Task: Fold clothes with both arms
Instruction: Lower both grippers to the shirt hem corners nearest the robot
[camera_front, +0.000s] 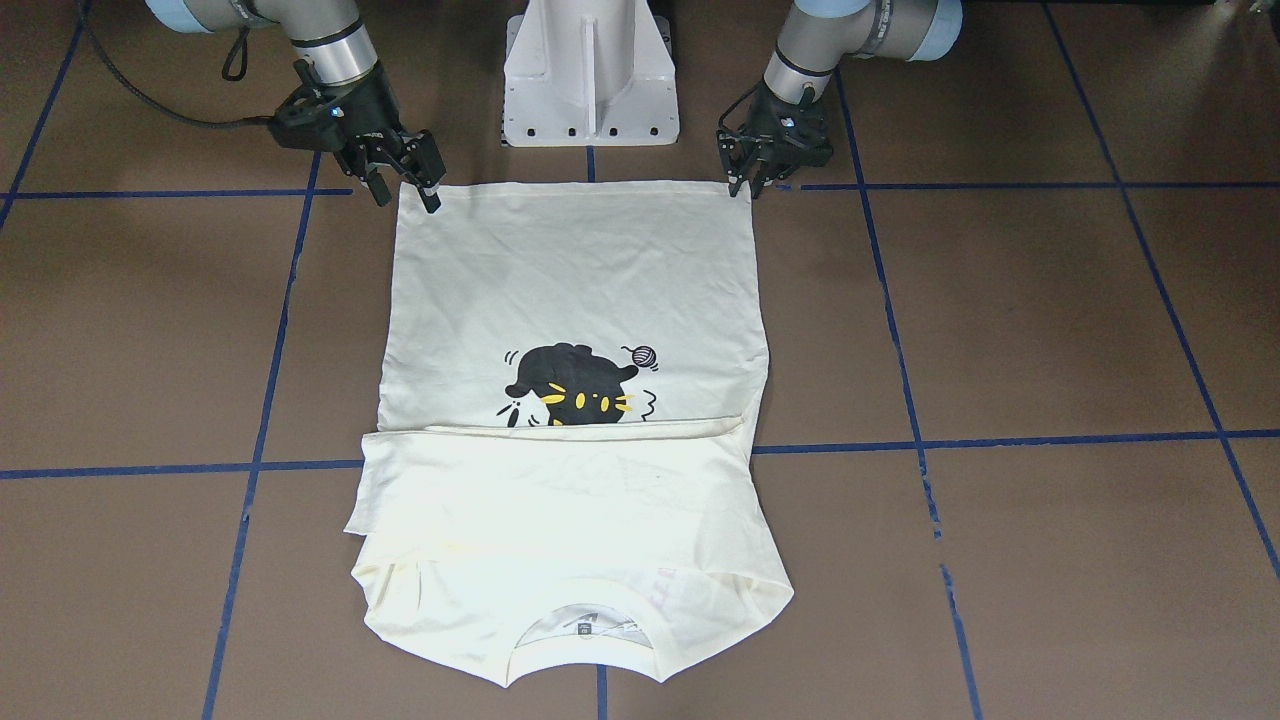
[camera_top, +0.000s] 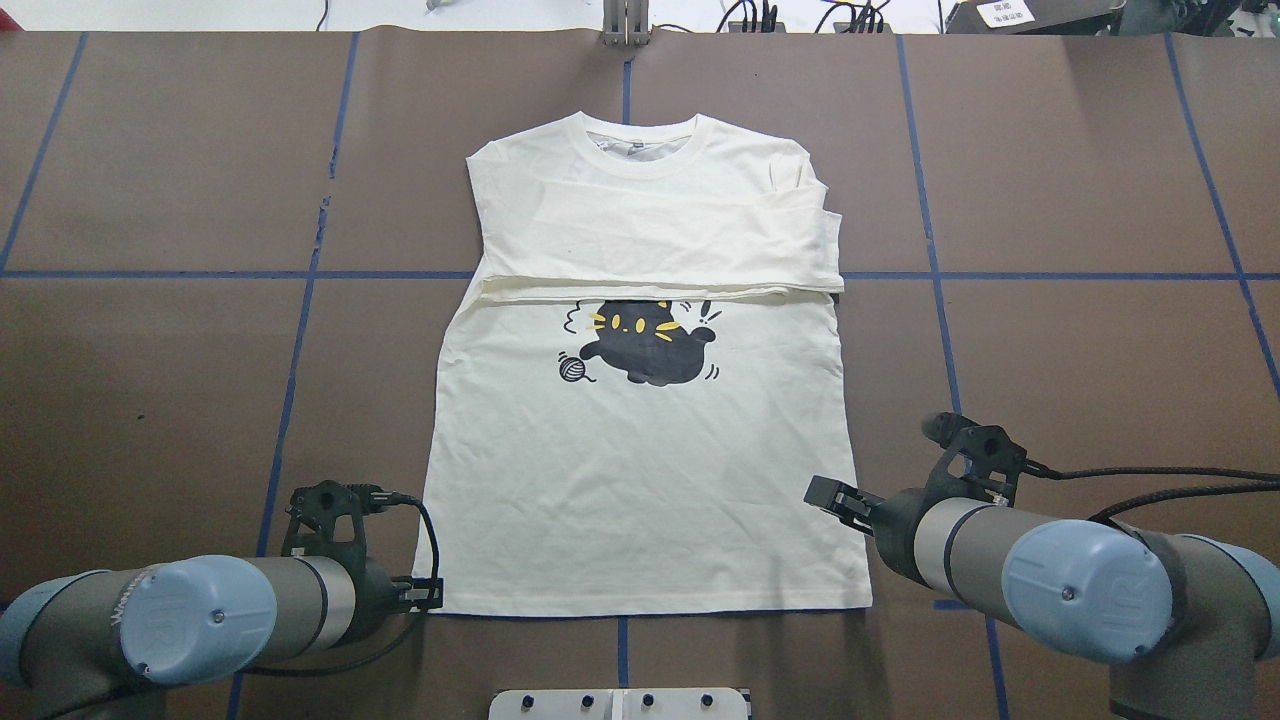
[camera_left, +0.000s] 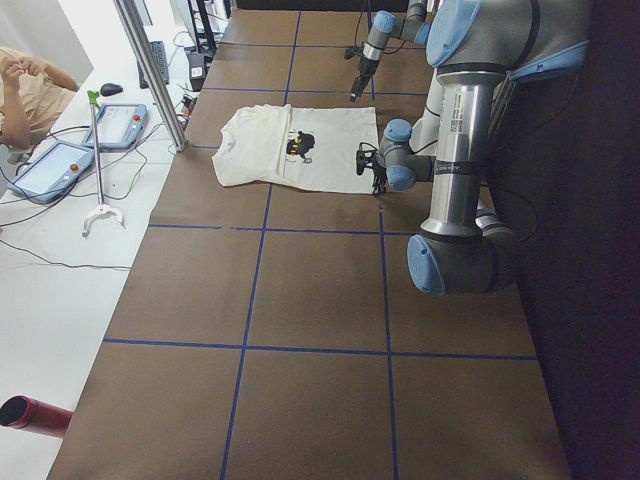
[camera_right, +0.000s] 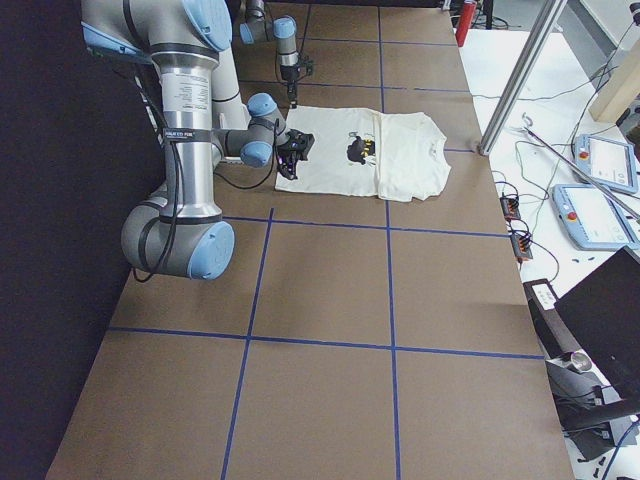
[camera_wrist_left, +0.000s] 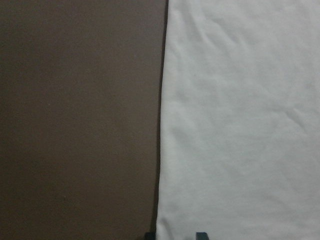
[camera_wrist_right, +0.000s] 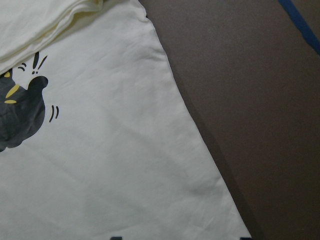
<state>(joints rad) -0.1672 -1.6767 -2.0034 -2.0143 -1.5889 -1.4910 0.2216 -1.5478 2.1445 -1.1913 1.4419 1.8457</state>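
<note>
Cream-white T-shirt (camera_front: 570, 280) lies flat on a brown table (camera_front: 1050, 320), straight out from the robot's white pedestal base (camera_front: 590, 80). Its hem is the edge nearest the base and its collar the farthest. The collar end has the sleeves folded across it, and that fold covers part of the black cat print (camera_front: 570, 385). The left gripper (camera_front: 745, 187) points down at the hem corner on the base's left side, fingers apart, one tip over the cloth's edge. The right gripper (camera_front: 408, 197) hangs tilted at the hem corner on the base's right side, fingers spread apart, holding nothing.
</note>
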